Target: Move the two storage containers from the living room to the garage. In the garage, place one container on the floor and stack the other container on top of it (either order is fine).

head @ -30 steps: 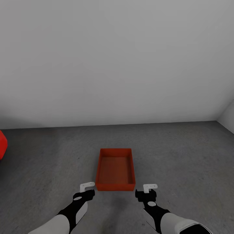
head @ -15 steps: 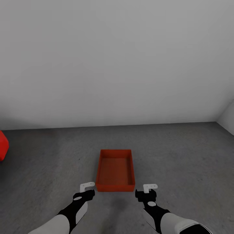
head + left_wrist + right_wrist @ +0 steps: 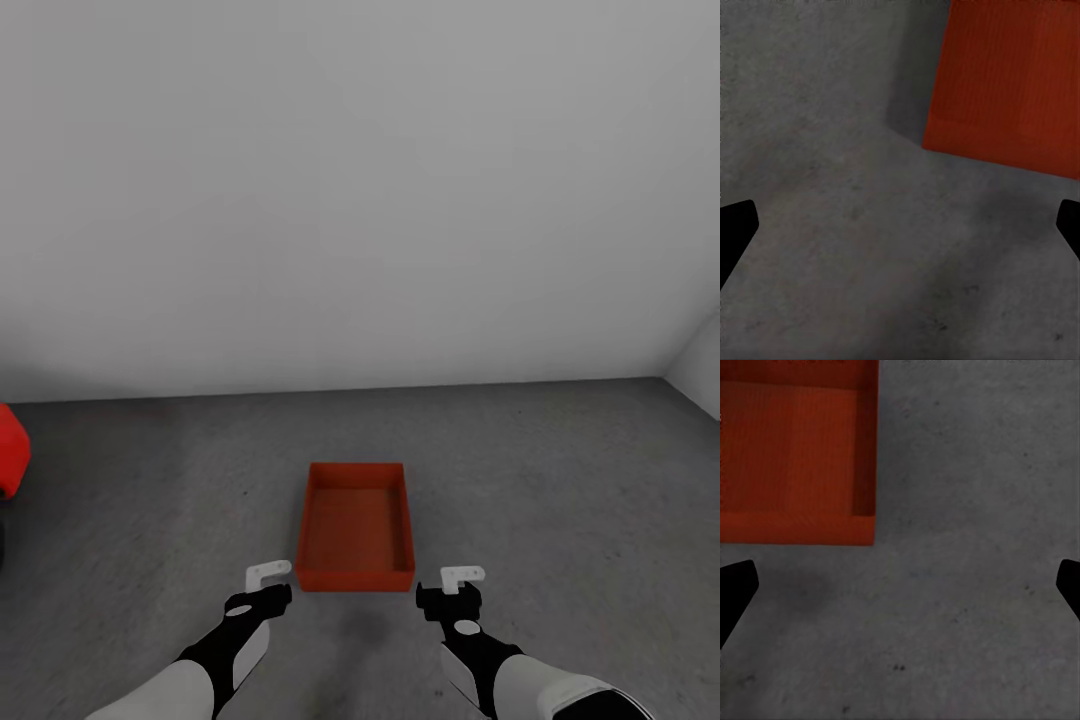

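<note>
Nearest the camera in the head view, two arms with white forearm shells and black wrist sections reach forward and down, roughly parallel and angled slightly inward. The left hand point(image 3: 268, 580) and the right hand point(image 3: 452, 584) each end in a black body with a pale grey bracket-shaped finger part. Both hover low above the dark grey, rough, speckled concrete floor point(image 3: 560, 500), one to each side of the near end of the container. In each wrist view the black fingertips point(image 3: 733, 232) sit at opposite edges of the picture — the hands are spread wide and hold nothing.

Between and just beyond the hands, the orange-red rectangular open-topped storage container point(image 3: 355, 525) rests flat on the floor, its long axis pointing away from the robot. Its walls are thin and straight, its bottom flat and bare, the surface matte. The left wrist view shows one of its corners point(image 3: 1009, 82); the right wrist view shows another point(image 3: 795, 454).

Further off at the left edge, part of a glossy red rounded body point(image 3: 12, 450) appears. Beyond the floor stands a plain grey-white wall point(image 3: 360, 200) — smooth and unmarked.
</note>
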`<state>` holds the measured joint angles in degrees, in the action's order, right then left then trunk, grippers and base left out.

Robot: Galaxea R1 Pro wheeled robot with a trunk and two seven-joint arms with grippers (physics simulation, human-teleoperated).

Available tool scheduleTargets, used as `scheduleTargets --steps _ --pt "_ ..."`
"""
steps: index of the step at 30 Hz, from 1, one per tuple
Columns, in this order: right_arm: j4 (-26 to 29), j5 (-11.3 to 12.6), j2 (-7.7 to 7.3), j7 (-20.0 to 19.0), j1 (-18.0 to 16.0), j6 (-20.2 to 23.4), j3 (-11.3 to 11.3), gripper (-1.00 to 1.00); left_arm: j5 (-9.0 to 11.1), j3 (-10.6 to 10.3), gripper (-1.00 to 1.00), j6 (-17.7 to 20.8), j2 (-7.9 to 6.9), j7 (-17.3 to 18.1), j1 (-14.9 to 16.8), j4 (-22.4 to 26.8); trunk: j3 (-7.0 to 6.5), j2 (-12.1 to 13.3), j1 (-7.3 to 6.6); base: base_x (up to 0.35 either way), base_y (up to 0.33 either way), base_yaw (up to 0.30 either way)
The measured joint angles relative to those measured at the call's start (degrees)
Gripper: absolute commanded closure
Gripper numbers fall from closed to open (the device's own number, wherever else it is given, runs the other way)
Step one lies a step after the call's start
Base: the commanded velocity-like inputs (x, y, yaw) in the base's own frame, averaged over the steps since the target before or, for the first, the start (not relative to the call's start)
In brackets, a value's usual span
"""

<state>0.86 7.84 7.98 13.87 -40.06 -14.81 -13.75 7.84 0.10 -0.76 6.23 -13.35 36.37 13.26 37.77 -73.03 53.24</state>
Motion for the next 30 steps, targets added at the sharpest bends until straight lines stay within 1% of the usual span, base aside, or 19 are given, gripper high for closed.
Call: scheduleTargets --steps 22,30 --pt "0.00 -0.03 0.00 0.00 -0.02 0.00 0.00 -1.00 -0.07 -0.02 -1.00 -0.03 0.08 -0.04 -0.01 0.07 -3.95 8.83 -4.83 0.000 0.000 0.000" --pt "0.00 -0.08 -0.04 0.05 -0.02 0.08 0.00 -1.00 -0.10 0.00 -1.00 -0.13 0.14 -0.03 0.00 0.23 -3.96 8.84 -4.84 0.000 0.000 0.000"
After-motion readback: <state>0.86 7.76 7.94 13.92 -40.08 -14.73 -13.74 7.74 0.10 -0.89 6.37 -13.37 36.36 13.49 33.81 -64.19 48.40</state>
